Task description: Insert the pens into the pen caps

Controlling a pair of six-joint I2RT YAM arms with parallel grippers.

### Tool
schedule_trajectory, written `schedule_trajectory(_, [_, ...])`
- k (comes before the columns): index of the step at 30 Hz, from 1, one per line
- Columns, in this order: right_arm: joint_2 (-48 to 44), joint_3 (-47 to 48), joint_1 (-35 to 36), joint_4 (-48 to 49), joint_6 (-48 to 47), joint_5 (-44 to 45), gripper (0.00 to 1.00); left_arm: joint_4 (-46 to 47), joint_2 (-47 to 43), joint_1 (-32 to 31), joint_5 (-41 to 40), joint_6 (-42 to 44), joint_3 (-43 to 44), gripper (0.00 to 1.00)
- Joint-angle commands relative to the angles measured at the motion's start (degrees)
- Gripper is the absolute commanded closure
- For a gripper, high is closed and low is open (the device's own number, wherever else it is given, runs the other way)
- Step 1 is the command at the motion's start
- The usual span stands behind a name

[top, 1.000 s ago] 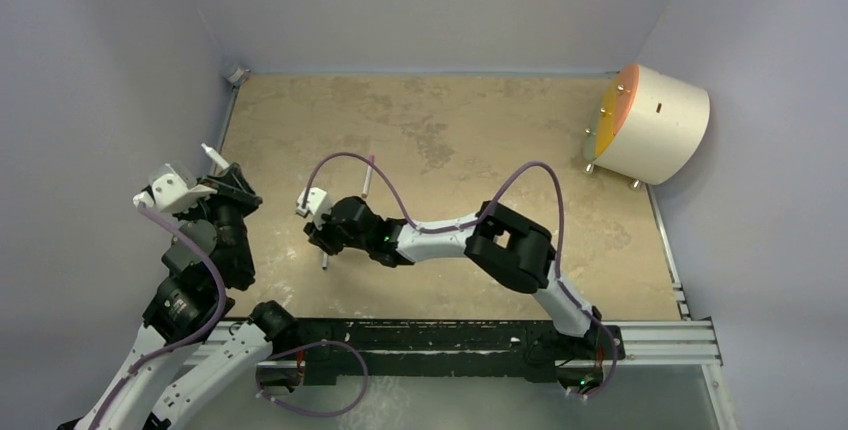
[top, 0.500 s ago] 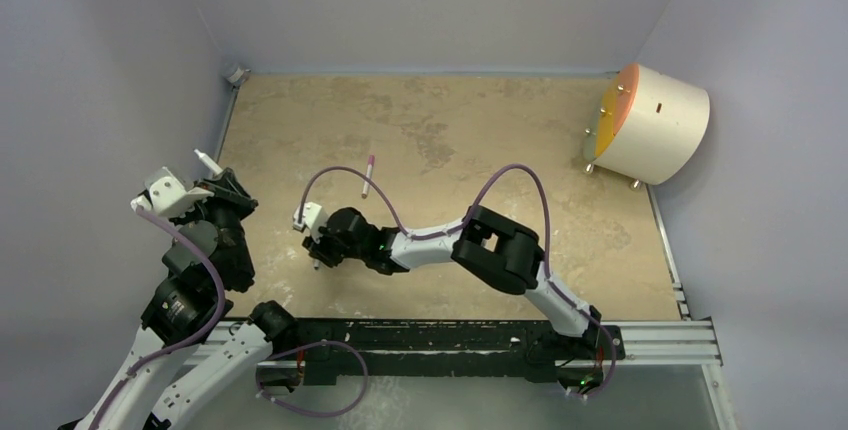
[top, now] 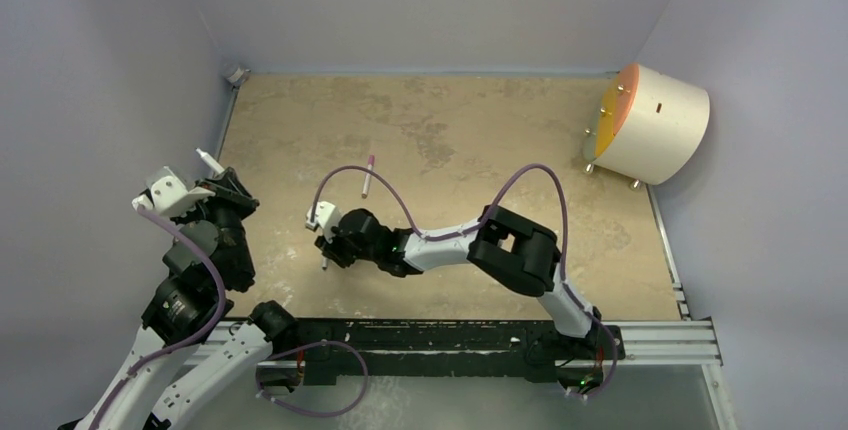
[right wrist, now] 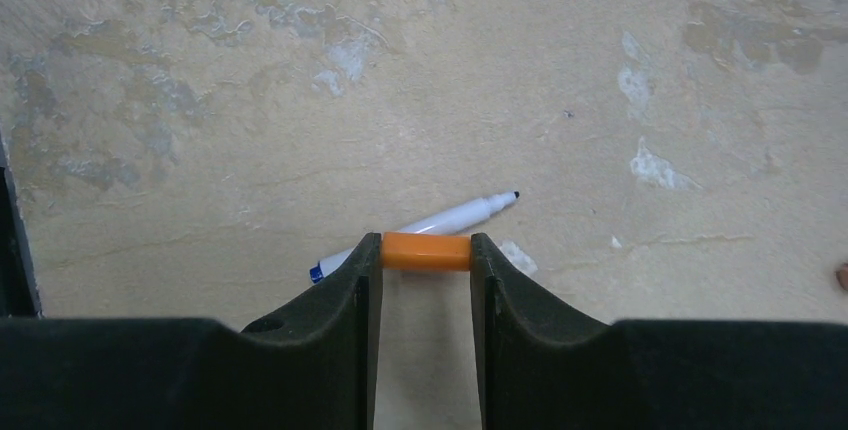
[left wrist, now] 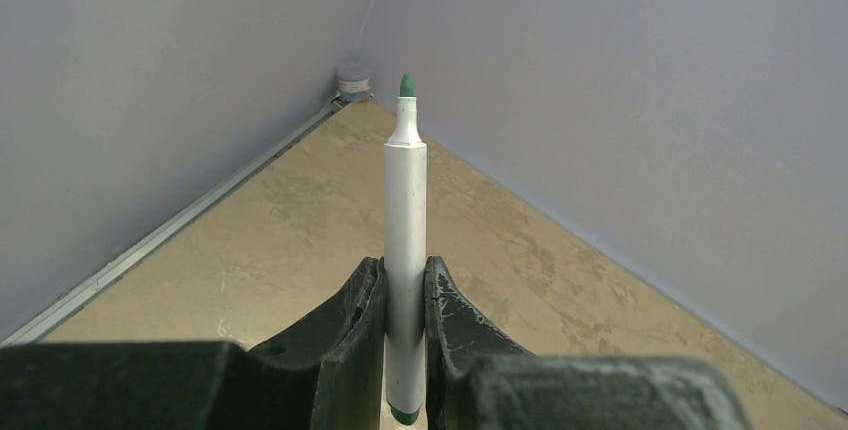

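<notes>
Tan, mottled table (top: 450,120), lavender walls all round.

On the left, your left gripper (top: 222,190) is clamped on the green pen (left wrist: 405,200). It grips low on the barrel. The green tip sticks out past the fingers and aims at the far left corner.

In the middle, your right gripper (top: 330,248) sits low over the near part of the table. It pinches the orange cap (right wrist: 426,251) crosswise, one end against each pad. Which end is the open one, I can't tell.

Here's the relation that matters. The cap lies to the right of the green pen, well apart from it, and the pen's tip points away from the cap. The pen's long axis runs near-right to far-left, while the cap's runs finger to finger. My read is that you must swing that tip round toward the right arm. Both cap ends look covered by the pads, so a regrip by its sides may be needed.

Just under and beyond the cap, the blue pen (right wrist: 455,218) lies flat and uncapped.

Farther out, the pink pen (top: 367,176) lies alone, near to far, clear of both arms.

At the far right stands a white drum (top: 660,120), well out of the way.
</notes>
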Motion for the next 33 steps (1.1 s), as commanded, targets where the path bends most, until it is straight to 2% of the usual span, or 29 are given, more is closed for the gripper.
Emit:
schedule_trajectory(1, [-7.3, -1.1, 0.1, 0.4, 0.0, 4.8, 0.93, 2.1, 0.7, 0.0, 0.9, 0.2, -0.3, 1.0])
schedule_trajectory(6, [-12.8, -4.4, 0.1, 0.2, 0.7, 5.0, 0.93, 3.0, 1.2, -0.1, 2.2, 0.2, -0.7, 1.0])
schedule_trajectory(10, [-14.4, -8.3, -0.6, -0.8, -1.8, 9.5, 0.93, 3.8, 1.3, 0.0, 3.8, 0.9, -0.9, 1.0])
schedule_trajectory(17, [-19.7, -24.5, -5.1, 5.9, -4.3, 9.5, 0.94, 4.0, 2.7, 0.0, 6.9, 1.7, -1.2, 1.0])
schedule_trajectory(22, [-20.8, -30.5, -8.5, 9.4, -7.2, 10.6, 0.89, 4.9, 4.1, -0.1, 9.3, 1.5, -1.7, 1.0])
schedule_trajectory(24, [-20.4, -31.4, -9.3, 10.7, -8.2, 10.7, 0.83, 4.7, 4.7, 0.0, 9.5, 1.7, -1.6, 1.0])
schedule_trajectory(27, [-20.0, -31.3, -9.3, 11.1, -8.8, 10.5, 0.69, 4.6, 4.9, -0.1, 9.6, 1.7, -1.4, 1.0])
schedule_trajectory(33, [-23.8, -32.3, -9.3, 12.0, -8.3, 12.2, 0.36, 4.4, 4.5, 0.0, 9.7, 1.7, -1.7, 1.0])
